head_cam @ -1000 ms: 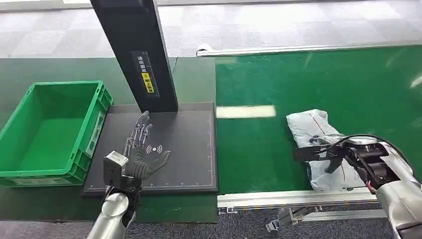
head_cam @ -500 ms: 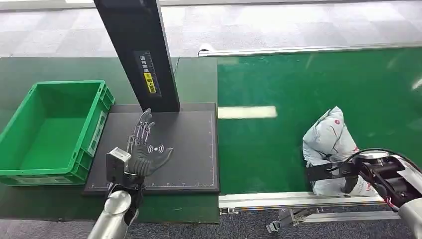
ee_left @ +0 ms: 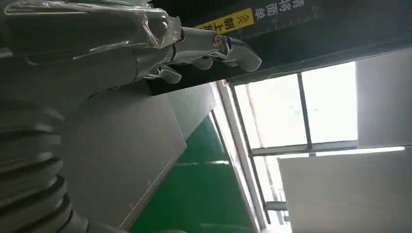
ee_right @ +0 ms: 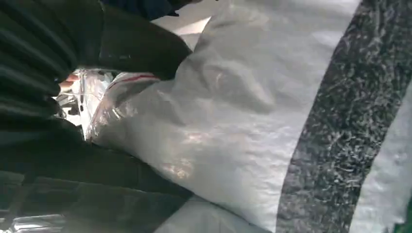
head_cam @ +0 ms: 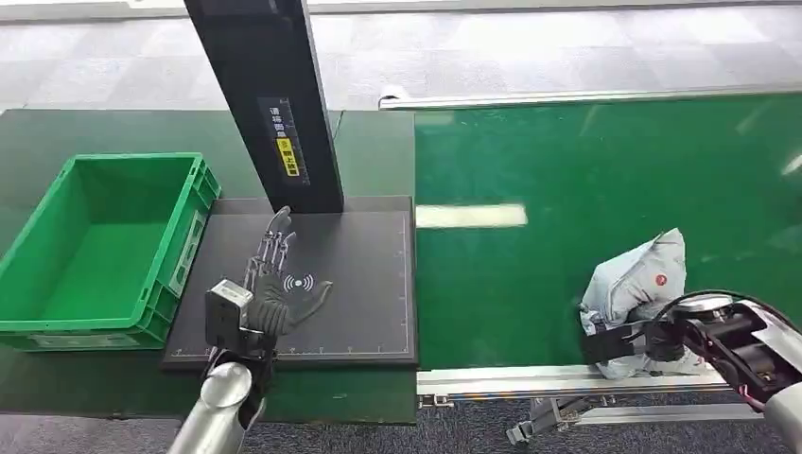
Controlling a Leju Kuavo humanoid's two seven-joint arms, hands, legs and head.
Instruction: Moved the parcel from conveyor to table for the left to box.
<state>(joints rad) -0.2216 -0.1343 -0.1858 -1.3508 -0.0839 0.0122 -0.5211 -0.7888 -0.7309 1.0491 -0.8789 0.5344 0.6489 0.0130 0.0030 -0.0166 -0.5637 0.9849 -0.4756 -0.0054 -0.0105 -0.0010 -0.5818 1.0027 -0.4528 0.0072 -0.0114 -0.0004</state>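
On conveyor [head_cam: 567, 170] | right hand [head_cam: 636, 340] grips parcel [head_cam: 636, 277] | left hand [head_cam: 274, 284] spread, holding nothing, over black pad [head_cam: 359, 274]

head view high, looking down on black pad [head_cam: 350, 274], left wrist view skimming it close, right wrist view pressed against parcel [ee_right: 252, 121]

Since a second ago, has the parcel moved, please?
Yes. The parcel, held by the right hand, has tipped up and shifted toward the conveyor's near rail.

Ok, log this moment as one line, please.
stage: pickup from conveyor | right hand: grips parcel, tilted up on green conveyor | left hand: fingers spread over black pad | green crate: empty
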